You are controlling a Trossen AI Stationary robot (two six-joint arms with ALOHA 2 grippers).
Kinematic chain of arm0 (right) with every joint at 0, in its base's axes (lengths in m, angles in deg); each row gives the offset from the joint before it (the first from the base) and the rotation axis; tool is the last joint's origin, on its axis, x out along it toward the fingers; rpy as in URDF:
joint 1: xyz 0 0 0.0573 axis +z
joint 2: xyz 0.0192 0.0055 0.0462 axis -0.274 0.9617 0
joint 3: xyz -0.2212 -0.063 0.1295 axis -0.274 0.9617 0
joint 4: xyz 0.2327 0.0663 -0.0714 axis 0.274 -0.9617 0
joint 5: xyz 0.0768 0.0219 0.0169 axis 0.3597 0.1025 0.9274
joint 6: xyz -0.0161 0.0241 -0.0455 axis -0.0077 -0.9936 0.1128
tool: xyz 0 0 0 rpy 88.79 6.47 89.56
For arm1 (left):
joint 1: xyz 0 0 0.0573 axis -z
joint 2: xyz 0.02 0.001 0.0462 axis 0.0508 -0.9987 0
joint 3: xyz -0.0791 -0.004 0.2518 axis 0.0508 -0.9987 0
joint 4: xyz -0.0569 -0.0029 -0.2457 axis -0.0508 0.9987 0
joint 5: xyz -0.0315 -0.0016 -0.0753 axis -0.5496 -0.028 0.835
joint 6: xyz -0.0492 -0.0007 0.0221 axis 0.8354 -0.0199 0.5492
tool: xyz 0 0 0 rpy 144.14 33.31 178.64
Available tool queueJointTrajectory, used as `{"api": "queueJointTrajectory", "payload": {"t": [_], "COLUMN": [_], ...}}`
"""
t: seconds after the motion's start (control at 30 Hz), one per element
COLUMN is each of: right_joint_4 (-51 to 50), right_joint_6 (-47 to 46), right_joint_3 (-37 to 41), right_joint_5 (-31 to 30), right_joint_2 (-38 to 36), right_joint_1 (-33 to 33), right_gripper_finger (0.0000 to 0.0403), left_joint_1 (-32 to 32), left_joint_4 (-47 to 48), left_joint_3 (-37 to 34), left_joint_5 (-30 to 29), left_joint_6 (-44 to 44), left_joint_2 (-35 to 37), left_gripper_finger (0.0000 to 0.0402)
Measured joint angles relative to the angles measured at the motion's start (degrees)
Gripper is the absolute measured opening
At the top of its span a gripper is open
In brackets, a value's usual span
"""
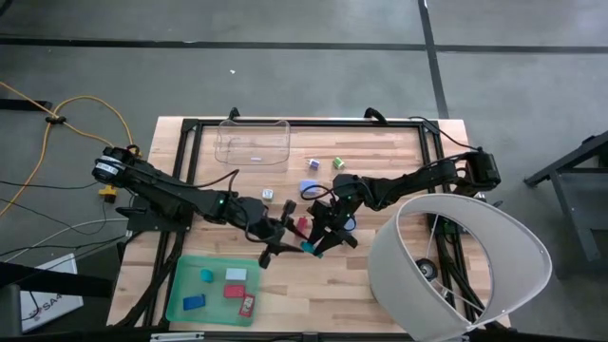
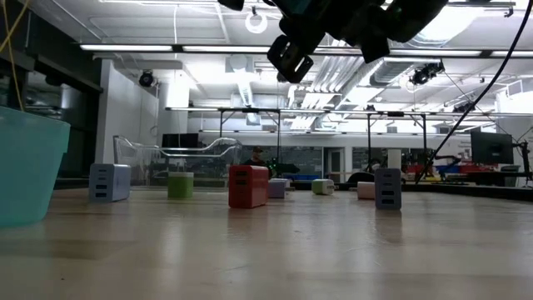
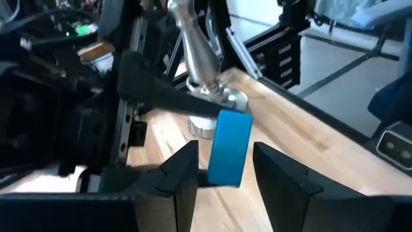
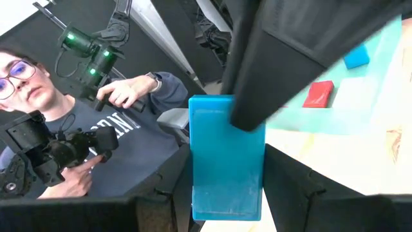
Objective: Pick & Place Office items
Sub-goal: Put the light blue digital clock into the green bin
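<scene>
I see five items in the tray (image 1: 180, 290); my right gripper (image 4: 228, 187) and left gripper (image 3: 222, 174) both pinch one blue block (image 4: 225, 158) mid-handover, others wait beyond them.

Almost nothing readable appeared in any view. The only lettering stood on the chest of a person's dark sweatshirt (image 4: 122, 138), seen in the right wrist view beyond and to the side of the right end effector (image 4: 225, 193): white block capitals, partly hidden behind the controller the person held, of which only a fragment resembling "ENN" could be made out. The whole word could not be read. No label, brand, number or sign could be read on the items, the desk or the room behind.
</scene>
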Motion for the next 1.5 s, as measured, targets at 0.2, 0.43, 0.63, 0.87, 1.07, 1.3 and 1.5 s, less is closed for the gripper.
{"api": "queueJointTrajectory", "payload": {"t": [0.2, 0.43, 0.63, 0.87, 1.07, 1.3, 1.5], "right_joint_4": [0.0, 0.0, 0.0, 0.0, 0.0, 0.0, 0.0], "right_joint_6": [0.0, 0.0, 0.0, 0.0, 0.0, -0.2, -0.2], "right_joint_3": [0.0, 0.0, 0.0, 0.0, 0.0, 0.0, 0.0], "right_joint_5": [0.0, 0.0, 0.0, 0.0, 0.0, 0.1, -0.4], "right_joint_2": [0.0, 0.0, 0.0, 0.0, 0.0, 0.0, 0.0], "right_joint_1": [0.0, 0.0, 0.0, 0.0, 0.0, 0.0, 0.0], "right_gripper_finger": [0.0143, 0.0143, 0.0143, 0.0143, 0.0143, 0.0149, 0.0173], "left_joint_1": [0.0, 0.0, 0.0, 0.0, 0.0, 0.0, 0.0], "left_joint_4": [-0.7, -0.6, -0.6, -0.6, -0.5, -0.5, -0.4], "left_joint_3": [0.0, 0.0, 0.0, 0.0, 0.0, 0.0, 0.1], "left_joint_5": [0.3, 0.3, 0.5, 0.5, 0.5, 0.5, 0.2], "left_joint_6": [0.1, 0.2, 0.0, 0.0, 0.1, 0.0, 0.5], "left_joint_2": [0.0, 0.0, 0.0, 0.0, 0.0, 0.0, 0.0], "left_gripper_finger": [0.0137, 0.0108, 0.0087, 0.0086, 0.0085, 0.0075, 0.0058]}}
